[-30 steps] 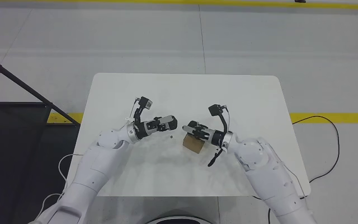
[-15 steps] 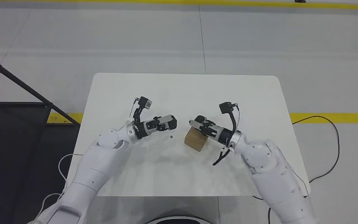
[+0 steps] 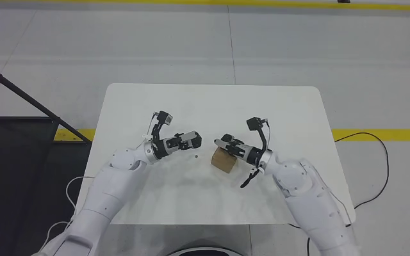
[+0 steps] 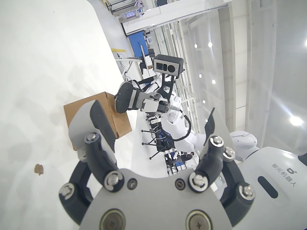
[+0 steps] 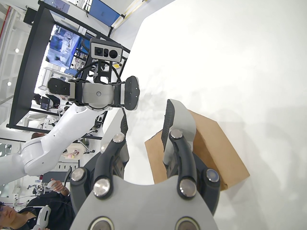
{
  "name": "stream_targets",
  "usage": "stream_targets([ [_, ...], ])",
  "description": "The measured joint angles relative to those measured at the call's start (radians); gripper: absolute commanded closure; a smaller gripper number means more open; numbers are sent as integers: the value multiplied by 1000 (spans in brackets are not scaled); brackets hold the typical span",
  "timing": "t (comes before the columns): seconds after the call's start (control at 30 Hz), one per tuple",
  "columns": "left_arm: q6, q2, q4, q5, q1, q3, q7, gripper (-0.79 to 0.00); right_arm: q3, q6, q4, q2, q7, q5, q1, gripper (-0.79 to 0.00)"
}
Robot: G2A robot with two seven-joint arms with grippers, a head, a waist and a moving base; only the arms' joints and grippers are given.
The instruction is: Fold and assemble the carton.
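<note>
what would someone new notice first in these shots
The small brown cardboard carton near the middle of the white table draws the eye first, with the right claw open at its top. The left claw faces it from the other side, open and apart from it, with a tiny brown scrap on the table nearby.

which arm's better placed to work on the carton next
Right, likely. The right claw is open right at the carton, one finger over its top edge; the left claw is open too but stands apart from it.
</note>
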Motion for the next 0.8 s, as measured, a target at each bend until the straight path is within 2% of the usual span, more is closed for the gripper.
stream_targets([
  [0.03, 0, 0, -1, 0, 0, 0, 1, -785, 8, -13, -11, 2, -2, -7, -6, -680],
  [0.07, -1, 0, -1, -1, 1, 0, 1, -785, 17, -26, -23, 5, -4, -16, -13, -785],
  [0.3, -7, 3, -9, -1, 6, -5, 10, -785, 137, -150, -155, 40, -10, -115, -120, -785],
  [0.67, -15, 6, -14, 31, 6, -10, 22, -785, 155, -147, -169, 44, -3, -119, -136, -785],
  [0.8, 2, 6, -34, 40, 18, -5, 38, -785, 160, -158, -218, 49, -33, -190, -177, -785],
])
